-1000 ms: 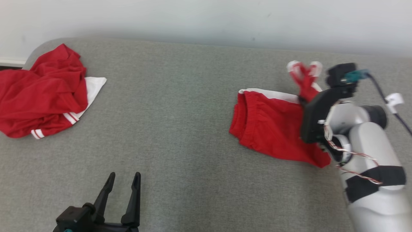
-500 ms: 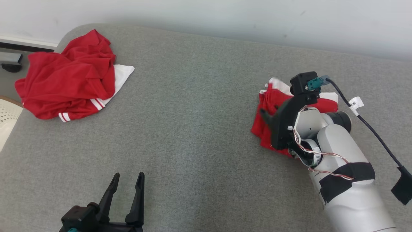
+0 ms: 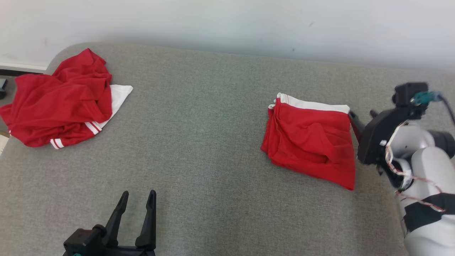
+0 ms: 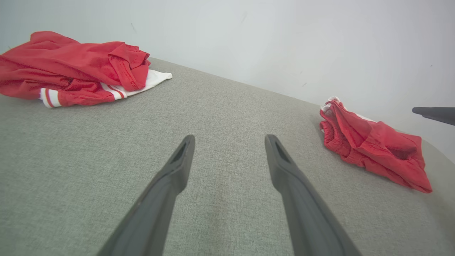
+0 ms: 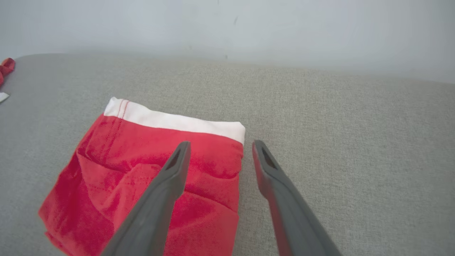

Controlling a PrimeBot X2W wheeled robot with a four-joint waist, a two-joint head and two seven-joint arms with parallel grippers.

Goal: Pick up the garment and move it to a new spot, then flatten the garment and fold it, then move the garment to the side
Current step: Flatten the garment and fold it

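**Right gripper (image 5: 221, 144) closing at the edge of the folded garment (image 3: 312, 138)**
A crumpled red shirt (image 3: 57, 103) is lying far left and the left gripper (image 3: 138, 193) is idling open. Right of centre the garment is resting on the grey cushion (image 3: 213, 142), with the right jaws now closing at its edge. The fold still looks rumpled.

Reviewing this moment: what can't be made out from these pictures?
Head view: right gripper, fingers mostly hidden behind its own wrist mount.
Right wrist view: crumpled red garment, cut off by the left edge.
All views: folded red shorts, lower layers hidden under the top layer.
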